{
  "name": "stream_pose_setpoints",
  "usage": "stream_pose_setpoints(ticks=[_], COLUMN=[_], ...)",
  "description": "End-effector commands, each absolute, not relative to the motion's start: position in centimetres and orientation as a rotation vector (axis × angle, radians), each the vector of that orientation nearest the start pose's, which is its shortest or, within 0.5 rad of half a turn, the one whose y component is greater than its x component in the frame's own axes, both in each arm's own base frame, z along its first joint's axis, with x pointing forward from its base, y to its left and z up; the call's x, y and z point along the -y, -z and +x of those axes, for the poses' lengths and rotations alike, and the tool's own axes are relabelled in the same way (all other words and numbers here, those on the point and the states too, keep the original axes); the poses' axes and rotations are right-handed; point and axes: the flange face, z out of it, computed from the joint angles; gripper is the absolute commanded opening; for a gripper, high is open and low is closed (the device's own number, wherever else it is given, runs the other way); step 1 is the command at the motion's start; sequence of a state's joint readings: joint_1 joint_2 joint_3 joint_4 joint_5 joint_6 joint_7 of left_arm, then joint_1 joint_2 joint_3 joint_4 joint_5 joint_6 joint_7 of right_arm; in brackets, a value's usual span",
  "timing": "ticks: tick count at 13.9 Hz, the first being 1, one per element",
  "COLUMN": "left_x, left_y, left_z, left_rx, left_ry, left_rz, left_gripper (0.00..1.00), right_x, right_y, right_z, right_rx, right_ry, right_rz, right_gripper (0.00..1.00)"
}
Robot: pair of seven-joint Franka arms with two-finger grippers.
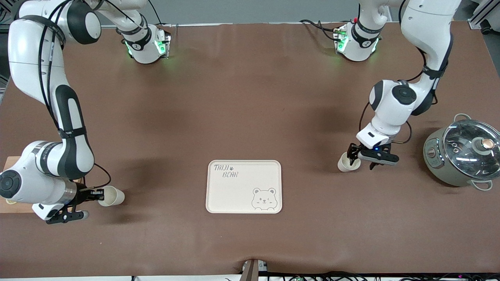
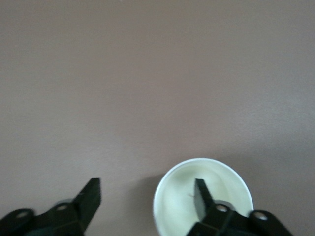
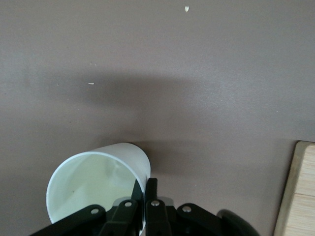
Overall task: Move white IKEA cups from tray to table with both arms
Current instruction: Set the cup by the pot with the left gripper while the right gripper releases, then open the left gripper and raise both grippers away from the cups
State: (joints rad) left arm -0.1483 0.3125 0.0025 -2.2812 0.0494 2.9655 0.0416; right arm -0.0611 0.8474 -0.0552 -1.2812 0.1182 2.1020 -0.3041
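Observation:
One white cup (image 1: 347,163) stands upright on the brown table toward the left arm's end. My left gripper (image 1: 361,159) is open over it. In the left wrist view one finger (image 2: 203,195) is inside the cup (image 2: 182,196) and the other finger (image 2: 90,196) is outside, well apart from the wall. The other white cup (image 1: 112,196) stands upright on the table at the right arm's end. My right gripper (image 1: 93,194) is shut on its rim. The right wrist view shows the gripper (image 3: 145,189) pinching the cup's (image 3: 93,182) wall.
A cream bear-printed tray (image 1: 244,187) lies flat on the middle of the table, between the two cups. A grey pot with a glass lid (image 1: 463,154) stands at the left arm's end. A wooden board (image 1: 11,205) (image 3: 298,191) lies under the right arm.

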Motion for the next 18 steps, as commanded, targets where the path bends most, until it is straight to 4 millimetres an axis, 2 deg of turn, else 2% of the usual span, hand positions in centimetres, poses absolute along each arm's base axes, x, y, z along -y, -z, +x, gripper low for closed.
stream_pose_setpoints(ticks=[1, 2, 3, 4, 6, 7, 8, 10, 13, 15, 18], left_x=[7.9, 7.9, 7.8, 7.9, 7.3, 6.2, 5.1, 4.6, 4.5, 4.5, 5.5], left_y=[-31.4, -33.2, -35.2, -36.9, -40.4, -42.1, -43.9, -47.2, -51.5, -55.2, -60.0], left_z=[56.0, 56.4, 56.8, 57.2, 58.3, 58.9, 59.4, 59.1, 57.1, 55.3, 52.2], left_rx=[-0.358, -0.357, -0.342, -0.309, -0.339, -0.332, -0.326, -0.345, -0.322, -0.275, -0.222], left_ry=[0.493, 0.435, 0.392, 0.351, 0.289, 0.261, 0.218, 0.121, 0.056, 0.112, 0.090], left_rz=[-3.079, -3.084, -3.095, -3.127, -3.177, -3.205, -3.228, -3.248, -3.262, -3.264, -3.272], left_gripper=[1.00, 1.00, 1.00, 1.00, 1.00, 1.00, 1.00, 1.00, 1.00, 1.00, 1.00], right_x=[6.9, 6.9, 6.8, 6.9, 6.7, 6.5, 6.7, 6.9, 7.5, 7.8, 7.6], right_y=[-24.0, -24.0, -24.2, -24.4, -25.9, -26.9, -28.3, -31.5, -37.1, -40.8, -45.5], right_z=[74.4, 74.3, 74.3, 74.4, 74.5, 74.5, 74.5, 74.2, 73.3, 72.4, 70.5], right_rx=[0.210, 0.210, 0.213, 0.214, 0.223, 0.229, 0.233, 0.237, 0.239, 0.149, 0.000], right_ry=[-0.005, -0.010, -0.008, -0.005, 0.012, 0.027, 0.042, 0.050, 0.059, 0.065, 0.020], right_rz=[-3.052, -3.052, -3.052, -3.051, -3.057, -3.061, -3.065, -3.066, -3.087, -3.088, -3.083], right_gripper=[0.36, 0.48, 0.77, 1.00, 1.00, 1.00, 1.00, 1.00, 1.00, 1.00, 1.00])
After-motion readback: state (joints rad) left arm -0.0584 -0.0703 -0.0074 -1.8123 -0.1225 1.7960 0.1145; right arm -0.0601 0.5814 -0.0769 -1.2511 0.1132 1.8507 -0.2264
